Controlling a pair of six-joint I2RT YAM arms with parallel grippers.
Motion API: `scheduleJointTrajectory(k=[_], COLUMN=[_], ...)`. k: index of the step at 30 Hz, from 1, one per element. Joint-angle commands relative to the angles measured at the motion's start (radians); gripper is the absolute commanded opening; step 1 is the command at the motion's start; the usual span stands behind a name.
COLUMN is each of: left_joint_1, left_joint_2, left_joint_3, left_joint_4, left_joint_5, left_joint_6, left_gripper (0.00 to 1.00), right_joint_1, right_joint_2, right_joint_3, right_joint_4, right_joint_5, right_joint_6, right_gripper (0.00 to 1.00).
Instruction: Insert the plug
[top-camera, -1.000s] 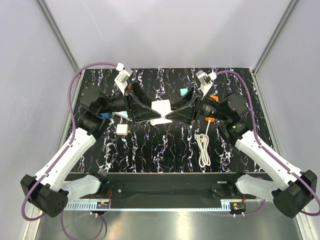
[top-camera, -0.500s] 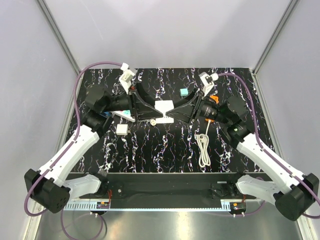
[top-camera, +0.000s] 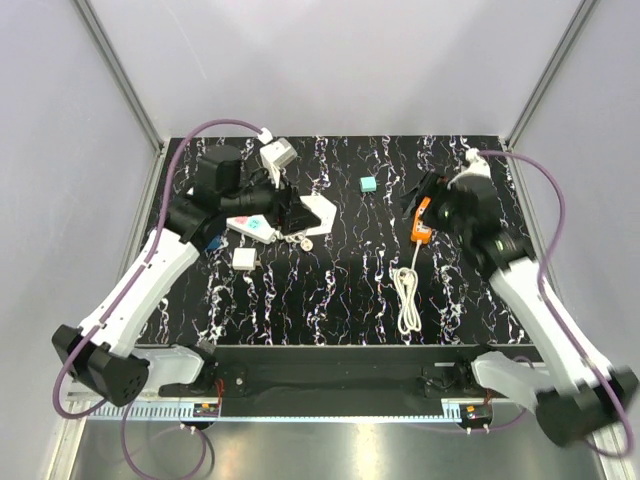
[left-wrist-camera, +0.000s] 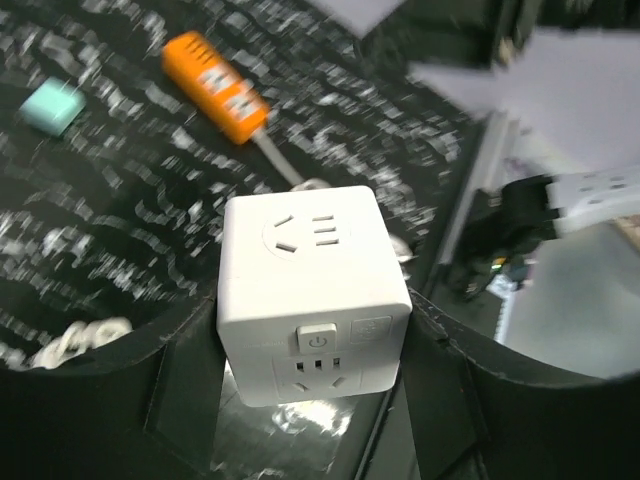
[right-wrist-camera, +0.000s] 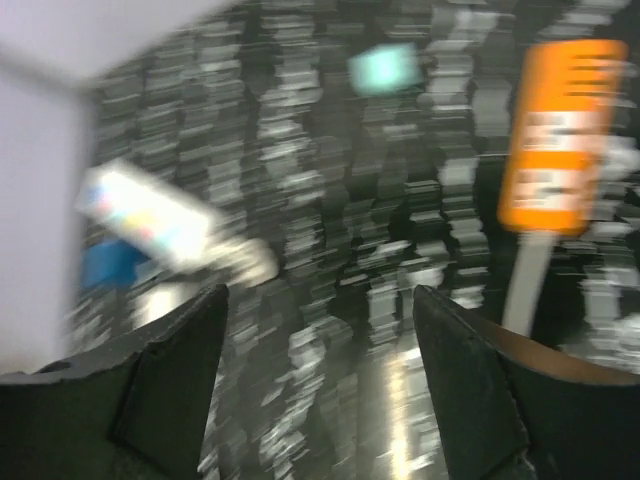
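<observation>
Table (top-camera: 330, 290) under me is black with white streaks. My left gripper (left-wrist-camera: 312, 305) is shut tight on the plug (left-wrist-camera: 310, 300), one finger on each side of the white block. I hold it left of the middle of the table, well apart from the orange power strip (top-camera: 422, 220). My right gripper (right-wrist-camera: 320, 300) is on the right, fingers wide apart, with nothing between them. The orange strip lies close to it, and its white cord (top-camera: 407, 298) runs toward the near edge. The little teal cube (top-camera: 368, 184) sits far back
</observation>
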Motion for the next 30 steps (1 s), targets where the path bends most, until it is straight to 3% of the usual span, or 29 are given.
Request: scheduleJointTrajectory(k=[1,6,8,11,15,18,23,26,30], left_joint_1=[-0.013,-0.065,-0.085,-0.093,-0.099,-0.112,-0.141,-0.139,-0.139], left_joint_2=[0.014,0.091,0.129,0.194,0.278,0.336,0.378,0.389,0.418], left_joint_3=[0.079,0.185,0.236,0.274,0.317,0.365,0.385,0.365,0.369], left_joint_4=[-0.100,-0.144,-0.172,-0.172,-0.158,-0.141,-0.140,-0.144,-0.152], left_joint_5=[-0.225,-0.388,-0.433,-0.392,-0.203,-0.230,-0.276,-0.258,-0.210], left_joint_6=[0.164,0.280,0.326,0.388,0.487,0.500,0.595,0.662,0.678], left_gripper=[0.00,0.00,0.00,0.00,0.00,0.00,0.00,0.00,0.00], right_joint_1=[-0.178,-0.298,-0.320,-0.355,-0.374,-0.375,-0.360,-0.318,-0.245], right_joint_2=[0.288,0.706,0.804,0.939,1.045,1.123,1.108,1.033,0.923], right_joint_3=[0.099,0.344,0.406,0.506,0.569,0.573,0.463,0.368,0.235], right_joint_4=[-0.116,-0.136,-0.139,-0.173,-0.178,-0.150,-0.061,-0.044,-0.044], right_joint_5=[0.063,-0.061,-0.092,-0.097,-0.120,-0.237,-0.411,-0.430,-0.428], right_joint_6=[-0.167,-0.293,-0.297,-0.308,-0.328,-0.369,-0.374,-0.392,-0.383], right_gripper=[0.78,0.73,0.71,0.69,0.62,0.56,0.30,0.22,0.21])
